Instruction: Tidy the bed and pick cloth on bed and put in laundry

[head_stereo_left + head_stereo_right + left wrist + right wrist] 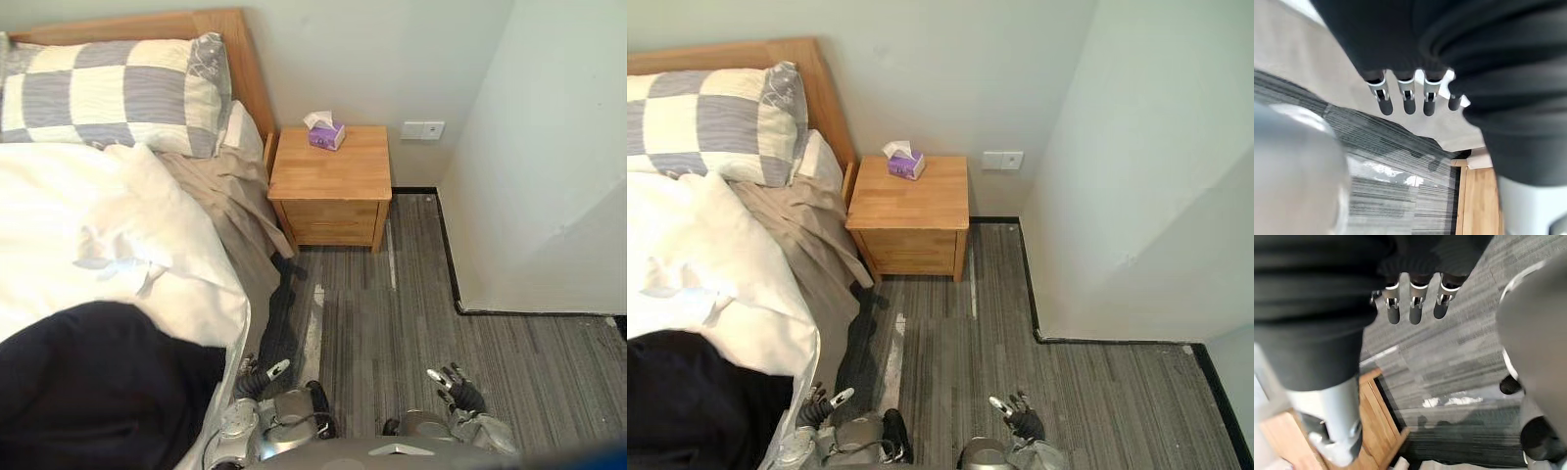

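In the left eye view, the bed (257,294) takes up the left side, its wooden headboard (235,49) against the wall. A grey-and-cream checked pillow (108,93) lies at its head, and a rumpled white duvet (98,225) lies below that. A beige sheet (230,196) hangs over the bed's side. The black cloth (88,382) lies bunched on the duvet at the near corner of the bed, at the view's lower left. A small wooden nightstand (333,171) stands beside the headboard and carries a purple tissue box (325,132) near its back edge. A white wall plate (422,129) sits just to its right. The floor (411,304) is grey striped carpet. The left hand (260,377) hangs low, just beside the bed's edge, near the black cloth but apart from it. The right hand (453,384) hangs low over the carpet, well apart from the bed.

The right eye view shows the same layout, with both hands low at the bottom edge.

In the left wrist view, the left hand's fingers (1406,100) are straight and apart, empty, over the carpet. A strip of light wood (1479,200) lies beyond them.

In the right wrist view, the right hand's fingers (1414,308) are likewise straight and apart, clasping nothing, above the carpet.
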